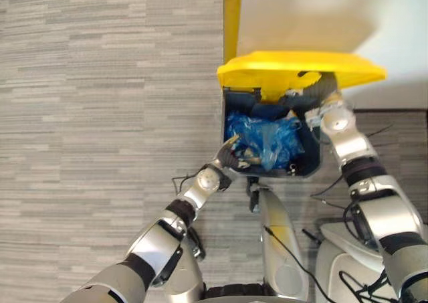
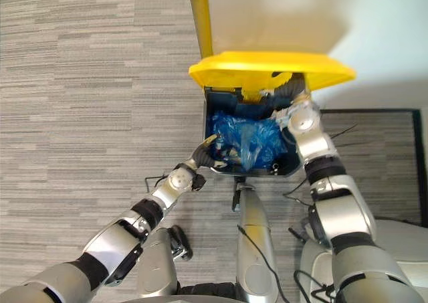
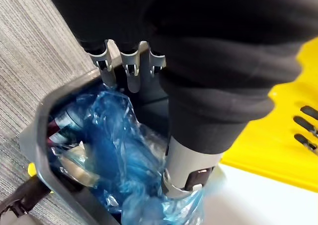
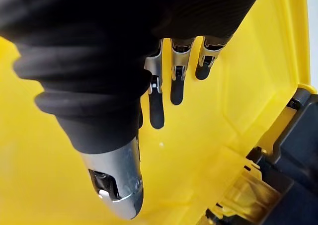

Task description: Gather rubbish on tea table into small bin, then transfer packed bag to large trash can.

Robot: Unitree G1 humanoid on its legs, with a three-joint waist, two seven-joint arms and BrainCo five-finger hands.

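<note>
Blue bag is down inside the big can. You can see it from above, all crinkly and shiny, and it takes up most of the can's inside. At the near side of the bag there are some pale and silvery bits. You cannot tell what they are.

The can is dark grey and stands on the grey striped floor, right against the pale wall. Its yellow lid is swung up and back, so the can is wide open. A yellow strip runs up the wall just behind the can's left corner.

Your left hand is at the near left corner of the can, just over the rim. In its wrist view the hand reaches down into the can and sits right by the bag, with blue plastic bunched up beside it. This hand is open.

Your right hand is up under the lid, at the can's far right corner. In its wrist view the fingers are held out straight, with their dark tips close to the yellow underside of the lid. This hand is open and holds nothing. The two hands are on opposite sides of the can, with the bag between them.
</note>
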